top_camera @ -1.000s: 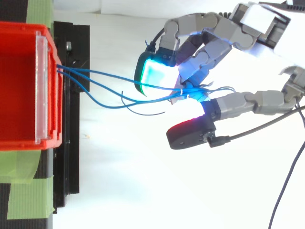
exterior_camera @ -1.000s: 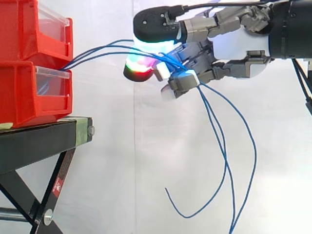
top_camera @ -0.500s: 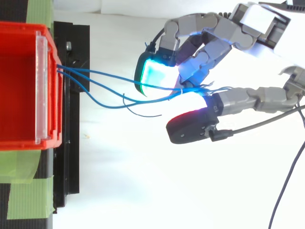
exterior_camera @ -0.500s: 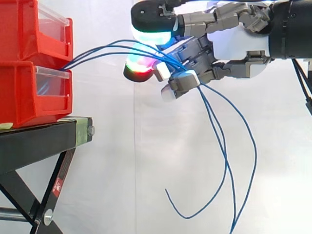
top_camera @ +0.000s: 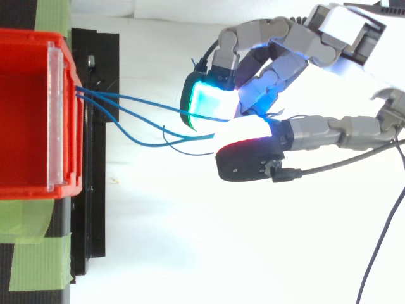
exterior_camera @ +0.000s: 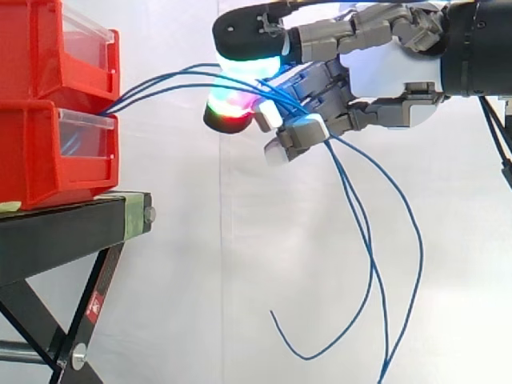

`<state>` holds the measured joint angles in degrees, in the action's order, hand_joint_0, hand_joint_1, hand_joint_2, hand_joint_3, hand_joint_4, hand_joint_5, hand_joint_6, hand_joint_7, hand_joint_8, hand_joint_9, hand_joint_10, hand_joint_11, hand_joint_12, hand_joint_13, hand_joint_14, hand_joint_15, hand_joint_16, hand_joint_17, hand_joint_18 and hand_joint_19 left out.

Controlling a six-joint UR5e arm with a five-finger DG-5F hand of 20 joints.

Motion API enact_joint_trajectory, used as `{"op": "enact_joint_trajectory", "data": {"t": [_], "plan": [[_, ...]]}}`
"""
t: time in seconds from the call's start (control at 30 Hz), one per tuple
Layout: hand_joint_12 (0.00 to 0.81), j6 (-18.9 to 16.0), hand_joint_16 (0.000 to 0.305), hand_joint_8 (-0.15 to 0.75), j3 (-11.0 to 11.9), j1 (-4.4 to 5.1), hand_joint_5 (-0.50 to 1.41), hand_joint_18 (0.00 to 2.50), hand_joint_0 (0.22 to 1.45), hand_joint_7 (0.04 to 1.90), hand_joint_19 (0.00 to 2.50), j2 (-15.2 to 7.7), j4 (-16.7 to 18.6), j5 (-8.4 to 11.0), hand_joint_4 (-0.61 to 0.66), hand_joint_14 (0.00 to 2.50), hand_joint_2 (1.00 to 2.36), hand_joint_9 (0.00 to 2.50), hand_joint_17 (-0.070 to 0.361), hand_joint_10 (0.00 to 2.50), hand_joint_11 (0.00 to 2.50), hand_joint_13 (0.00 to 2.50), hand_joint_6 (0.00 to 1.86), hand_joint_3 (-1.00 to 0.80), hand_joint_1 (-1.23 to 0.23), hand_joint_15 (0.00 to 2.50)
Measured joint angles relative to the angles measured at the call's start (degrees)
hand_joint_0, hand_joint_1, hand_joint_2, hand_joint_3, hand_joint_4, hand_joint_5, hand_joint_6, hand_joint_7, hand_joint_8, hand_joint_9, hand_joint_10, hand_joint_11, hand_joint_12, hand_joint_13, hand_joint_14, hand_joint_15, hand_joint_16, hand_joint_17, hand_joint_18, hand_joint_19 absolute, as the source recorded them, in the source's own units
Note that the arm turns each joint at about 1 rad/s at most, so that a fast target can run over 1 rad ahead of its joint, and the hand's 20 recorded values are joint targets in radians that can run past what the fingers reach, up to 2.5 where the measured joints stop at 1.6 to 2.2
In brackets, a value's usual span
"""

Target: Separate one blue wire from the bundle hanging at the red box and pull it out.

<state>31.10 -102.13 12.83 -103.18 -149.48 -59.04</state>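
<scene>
The red bins point(exterior_camera: 56, 104) sit stacked one on the other on the black stand point(exterior_camera: 72, 228), in front of the white curtain point(exterior_camera: 200, 264). The blue wires point(exterior_camera: 148, 81) come out of the bins' front face, at the seam between the upper bin and the lower bin's clear panel point(exterior_camera: 80, 132). They rise in a shallow arc away from the bins to the hand point(exterior_camera: 384, 76). The hand is held out in front of the bins, apart from them and a little above the upper bin's lower edge.

The hand is closed on the wires. Its curled fingers wrap the strands, and the black-backed thumb, glowing red underneath, is drawn in against a cyan fingertip point(top_camera: 209, 101). In the top view the strands pass between the two pads (how many are actually pinched cannot be told). On the side of the hand away from the bins the wires fall free, hanging well below the level of the bins. One strand curls back up toward the bins and ends loose.

From above, the wires fan out slightly as they leave the bins' front. One sags into a lower loop before it reaches the hand. Strips of green tape point(top_camera: 38, 259) lie on the stand beside the bins
</scene>
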Motion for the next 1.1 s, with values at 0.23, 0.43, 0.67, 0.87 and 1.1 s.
{"op": "enact_joint_trajectory", "data": {"t": [0.23,0.43,0.67,0.87,1.1], "plan": [[0.326,0.0,0.05,0.375,0.0,0.0,-0.18,0.66,0.61,1.18,0.75,0.0,0.0,0.01,0.24,0.0,1.03,1.12,0.112,0.02,1.16,1.34,0.81,-0.17,-0.75,1.73],[0.321,0.0,0.05,0.361,0.0,0.0,-0.19,0.65,0.62,1.19,0.76,0.0,0.0,0.0,0.23,0.0,1.03,1.08,0.112,0.02,1.13,1.31,0.8,-0.15,-0.8,1.71],[0.327,-0.1,0.05,0.34,0.0,0.0,-0.2,0.63,0.64,1.21,0.75,0.0,0.0,-0.02,0.24,0.0,1.03,1.0,0.113,0.02,1.12,1.27,0.8,-0.13,-0.86,1.72],[0.324,0.0,0.051,0.32,0.0,0.0,-0.22,0.61,0.64,1.18,0.73,0.0,0.0,-0.05,0.21,0.0,1.03,0.93,0.115,0.02,1.09,1.23,0.8,-0.09,-0.88,1.72],[0.34,0.0,0.056,0.296,0.0,0.0,-0.24,0.51,0.63,1.23,0.71,0.0,0.1,-0.05,0.18,0.0,1.04,0.78,0.126,0.02,1.05,1.11,0.76,0.06,-0.9,1.75]]}}
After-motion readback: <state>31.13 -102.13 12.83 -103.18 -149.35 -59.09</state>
